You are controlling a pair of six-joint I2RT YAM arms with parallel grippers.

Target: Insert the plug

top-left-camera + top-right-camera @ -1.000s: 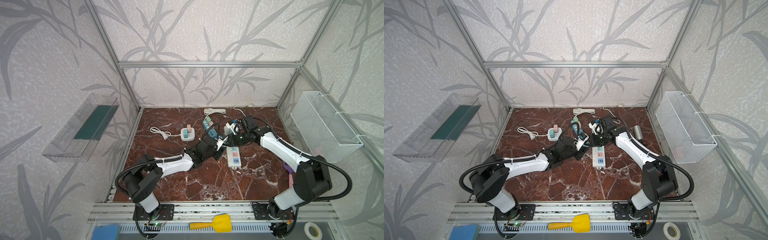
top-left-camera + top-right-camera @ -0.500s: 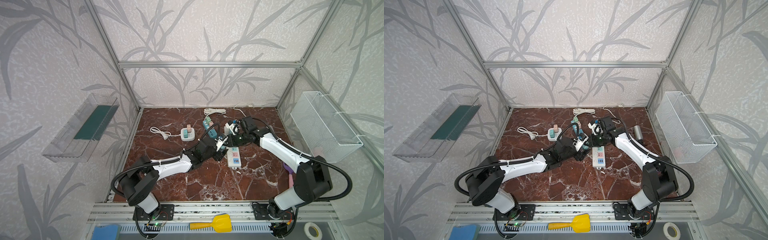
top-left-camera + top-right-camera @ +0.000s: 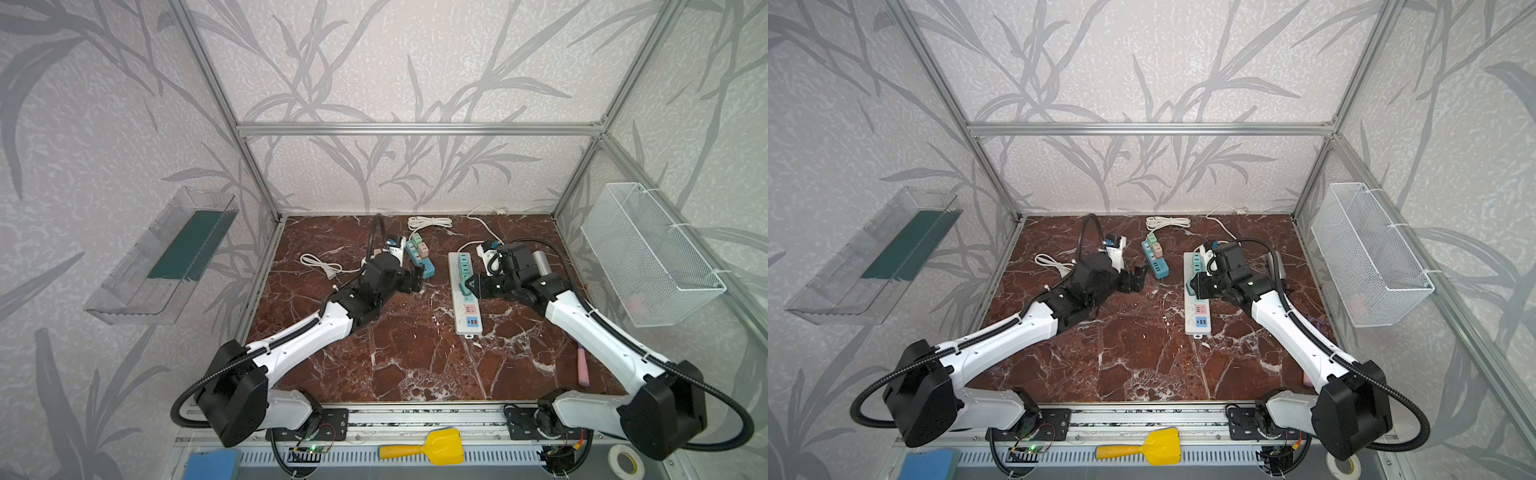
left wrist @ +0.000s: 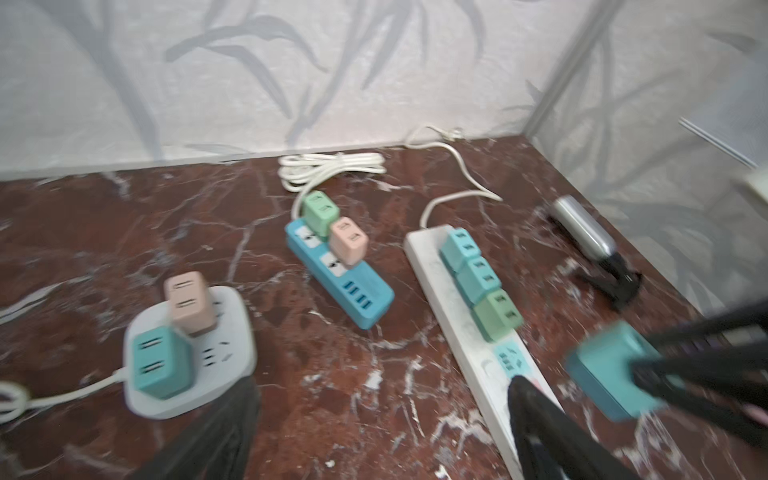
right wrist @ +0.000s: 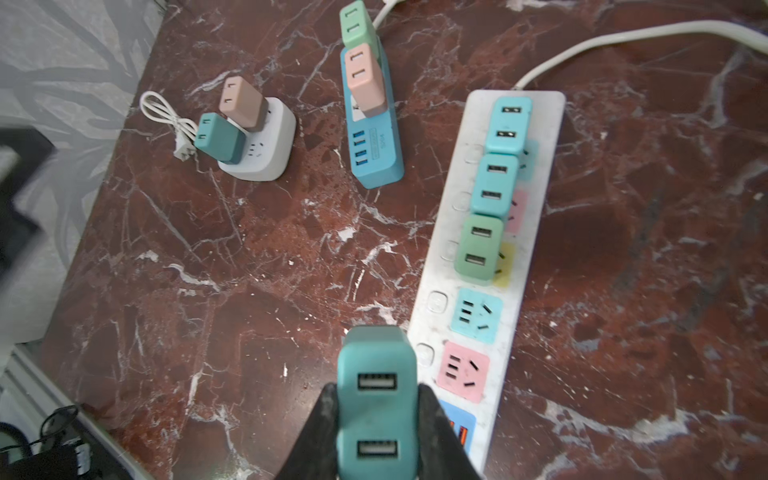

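Teal plug [image 5: 376, 399], with two USB ports on its face, is clamped in the right jaws. It is held well above the near half of the white power strip [image 5: 544, 124], with its empty blue and pink sockets. It does not touch the strip.

The counter [image 3: 395, 353] is red-brown marble with white veins, boxed in by grey leaf-patterned wallpaper and aluminium bars.

From the left, a clear shelf [image 3: 166, 257] hangs on the wall. Next comes the left arm [image 3: 307, 332], its jaws spread wide and holding nothing, near the blue power strip [image 3: 427, 268]. That strip carries a green and a pink plug. The white strip follows with three plugs in a row, and a wire basket [image 3: 648, 253] hangs on the right wall.

Print on the blue strip is too small to read.

Only the wrist views show the round white socket block [image 4: 191, 349] clearly. The left arm largely hides it in both top views.
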